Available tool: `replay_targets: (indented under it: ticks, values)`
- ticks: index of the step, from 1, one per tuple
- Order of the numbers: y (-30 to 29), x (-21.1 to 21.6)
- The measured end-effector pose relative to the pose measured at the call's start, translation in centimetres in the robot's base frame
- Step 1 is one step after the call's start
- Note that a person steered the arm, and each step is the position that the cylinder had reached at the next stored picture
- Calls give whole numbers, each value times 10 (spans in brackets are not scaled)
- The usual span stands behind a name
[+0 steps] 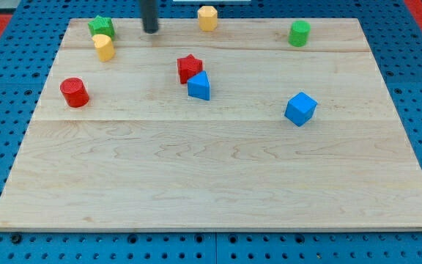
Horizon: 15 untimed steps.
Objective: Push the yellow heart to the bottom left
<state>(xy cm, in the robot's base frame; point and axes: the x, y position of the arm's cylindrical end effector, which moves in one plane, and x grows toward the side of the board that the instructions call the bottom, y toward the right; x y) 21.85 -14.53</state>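
Pale wooden table (pixel 218 183) lay wide open across the frame's lower half. Upper left, the small yellow heart-shaped block (pixel 104 47) touched a green star block (pixel 101 27), near the far edge. It looked light, rigid, easy to slide from its upper right face. My tip (pixel 150 31) stood just right of it; no hand showed.

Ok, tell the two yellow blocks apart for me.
The yellow heart sits at the view's upper left, against the green star; the yellow hexagonal block stands alone at the board's top edge, near centre. The heart has a rounded, lobed outline; the other has flat facets. The heart lies left of and below my tip; the other lies to its right. Both are yellow, similar in size.
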Motion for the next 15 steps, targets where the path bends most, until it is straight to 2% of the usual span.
replay_targets:
  ticks: [2, 4, 6, 8, 12, 14, 15]
  values:
    - [-80, 44]
    - [-37, 100]
    - [3, 112]
    - [2, 187]
    - [0, 188]
    - [4, 202]
    - [49, 186]
